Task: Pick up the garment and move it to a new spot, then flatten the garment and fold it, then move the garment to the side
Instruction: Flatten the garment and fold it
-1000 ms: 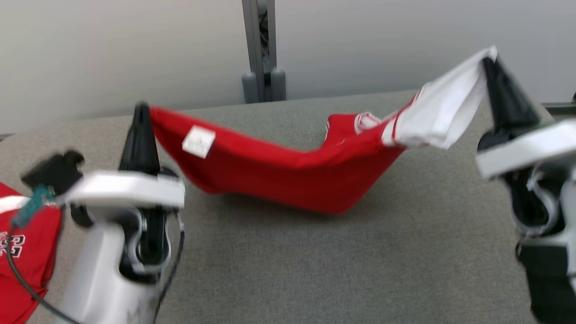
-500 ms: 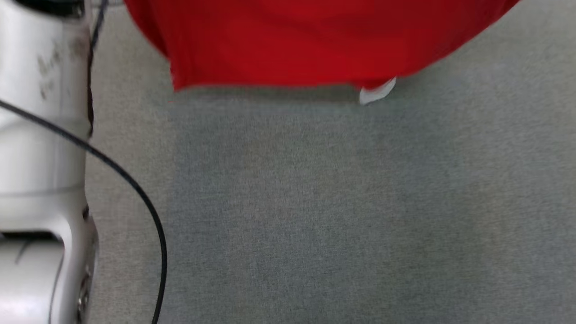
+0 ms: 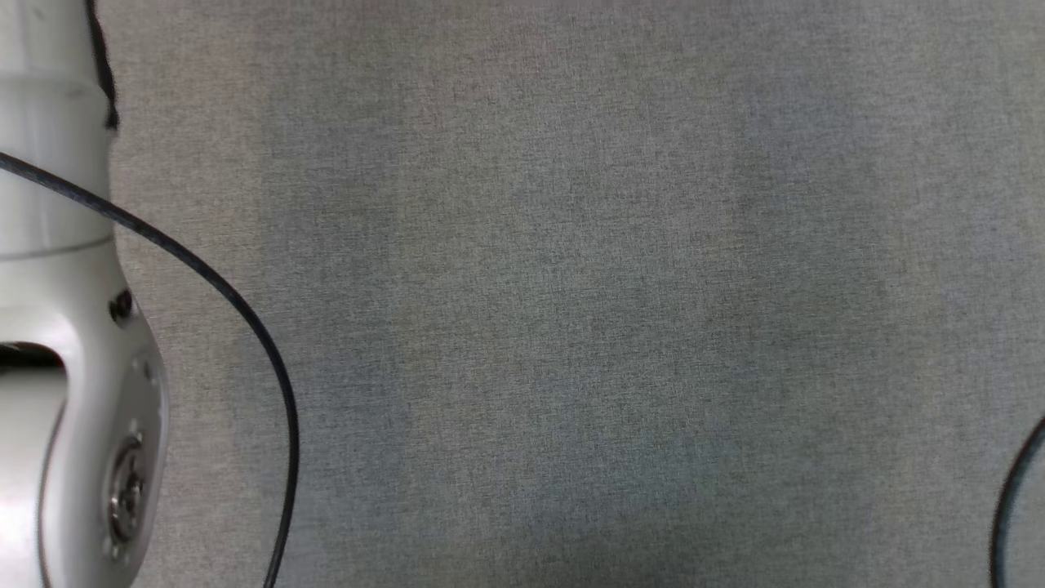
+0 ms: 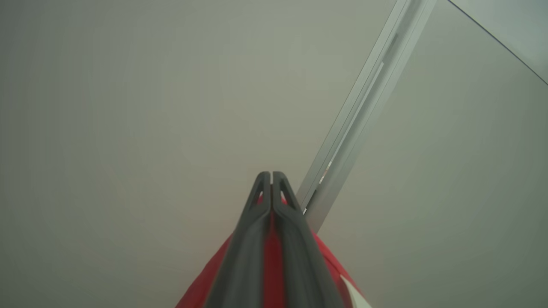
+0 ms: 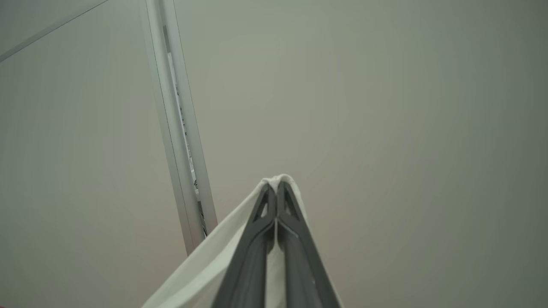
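Left wrist view showed the left gripper [image 4: 271, 175] pressed together on the red garment [image 4: 201, 291], which hung just behind and below its fingers. Right wrist view showed the right gripper [image 5: 277, 185] pinching the garment's white end [image 5: 201, 273], which was wrapped over its tips.

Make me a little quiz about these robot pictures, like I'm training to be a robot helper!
1. True or false: the left hand is shut on the red garment.
2. What colour is the part of the garment in the right hand? A white, B blue, C green.
3. Fill the gap: in the head view, a black ___ curves over the grey table.

Key: 1 true; 2 A; 3 cable.
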You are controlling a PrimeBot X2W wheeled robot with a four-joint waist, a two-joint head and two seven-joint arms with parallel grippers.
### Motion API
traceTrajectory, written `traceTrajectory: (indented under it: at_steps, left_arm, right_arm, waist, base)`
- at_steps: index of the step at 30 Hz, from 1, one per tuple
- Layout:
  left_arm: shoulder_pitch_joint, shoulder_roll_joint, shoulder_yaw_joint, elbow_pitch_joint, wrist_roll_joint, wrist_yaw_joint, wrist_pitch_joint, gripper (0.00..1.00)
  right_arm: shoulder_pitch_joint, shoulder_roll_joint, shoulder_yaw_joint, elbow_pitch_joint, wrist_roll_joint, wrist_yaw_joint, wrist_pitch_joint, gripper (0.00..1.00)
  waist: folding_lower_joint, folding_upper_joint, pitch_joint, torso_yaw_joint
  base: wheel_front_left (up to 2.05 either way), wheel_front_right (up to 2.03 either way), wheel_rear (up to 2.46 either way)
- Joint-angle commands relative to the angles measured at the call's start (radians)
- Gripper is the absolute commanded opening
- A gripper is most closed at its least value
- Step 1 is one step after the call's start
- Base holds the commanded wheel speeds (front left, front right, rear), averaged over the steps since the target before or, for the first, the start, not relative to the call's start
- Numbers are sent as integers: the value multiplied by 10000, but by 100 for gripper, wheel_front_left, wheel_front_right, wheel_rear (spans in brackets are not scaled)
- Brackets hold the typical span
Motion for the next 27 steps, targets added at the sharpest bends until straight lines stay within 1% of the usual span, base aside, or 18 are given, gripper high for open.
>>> traceTrajectory:
  at_steps: [1, 5, 8, 16, 19, 24, 27]
  left_arm:
    - [254, -3, -199, 183, -167, -134, -19, 0]
    - [1110, 33, -573, 882, -464, -108, -21, 0]
    - [1692, 16, -749, 1255, -519, -84, -22, 0]
    - [3493, 9, -1269, 2156, -238, -370, -23, 0]
    - [4194, 12, -1575, 2428, 124, -512, -23, 0]
    - [5444, 19, -2025, 2854, 1054, -630, -23, 0]
    - [5972, 12, -2151, 3001, 1357, -667, -22, 0]
  right_arm:
    - [330, -130, 107, 34, 202, 5, -16, 0]
    - [1509, -100, 760, 310, 653, 5, -18, 0]
    - [2369, -218, 1210, 450, 1117, 5, -18, 0]
    - [4792, -427, 1821, 763, 2444, 5, -20, 0]
    - [5692, -533, 2196, 853, 2787, 5, -21, 0]
    - [7009, -725, 2804, 1256, 3620, 5, -20, 0]
    - [7466, -747, 3106, 1455, 3974, 5, 61, 0]
  waist:
    - [-1, 0, 145, -38]
    - [-1, 0, 222, -35]
    - [-1, 0, 178, -1]
    - [-1, 0, -566, 68]
    - [-1, 0, -956, 55]
    - [-1, 0, -1731, 33]
    - [-1, 0, -2051, -1]
  base:
    - [0, 0, 0]
    - [0, 0, 0]
    - [0, 0, 0]
    - [0, 0, 0]
    - [0, 0, 0]
    - [0, 0, 0]
    - [0, 0, 0]
